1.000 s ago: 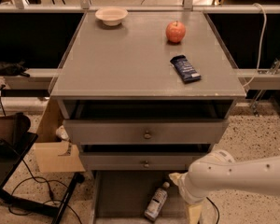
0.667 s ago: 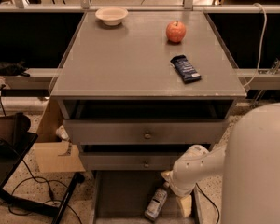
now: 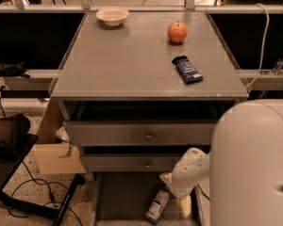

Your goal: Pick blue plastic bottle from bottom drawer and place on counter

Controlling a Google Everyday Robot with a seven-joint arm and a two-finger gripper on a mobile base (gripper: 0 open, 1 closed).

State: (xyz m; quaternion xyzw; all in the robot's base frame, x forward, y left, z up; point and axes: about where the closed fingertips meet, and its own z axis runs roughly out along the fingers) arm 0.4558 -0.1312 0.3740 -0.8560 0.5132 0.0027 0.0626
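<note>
The blue plastic bottle [image 3: 157, 205], clear with a pale label, lies tilted on the floor of the open bottom drawer [image 3: 118, 197], near its middle. My gripper [image 3: 175, 193] is low in that drawer, just right of and above the bottle, at the end of the white arm [image 3: 191, 169] that reaches in from the right. I cannot tell whether it touches the bottle. The counter [image 3: 127, 65] is the wide grey top of the cabinet.
On the counter are a white bowl [image 3: 112, 16] at the back left, a red apple [image 3: 177, 32] at the back right and a dark blue snack bar [image 3: 187, 69]. Two knobbed drawers [image 3: 146, 135] stick out above the bottom drawer. A cardboard box [image 3: 56, 157] and cables lie left.
My arm has swung in, and its big white body now fills the lower right. The gripper has moved left and down, closer to the bottle. The bottle has not moved.
</note>
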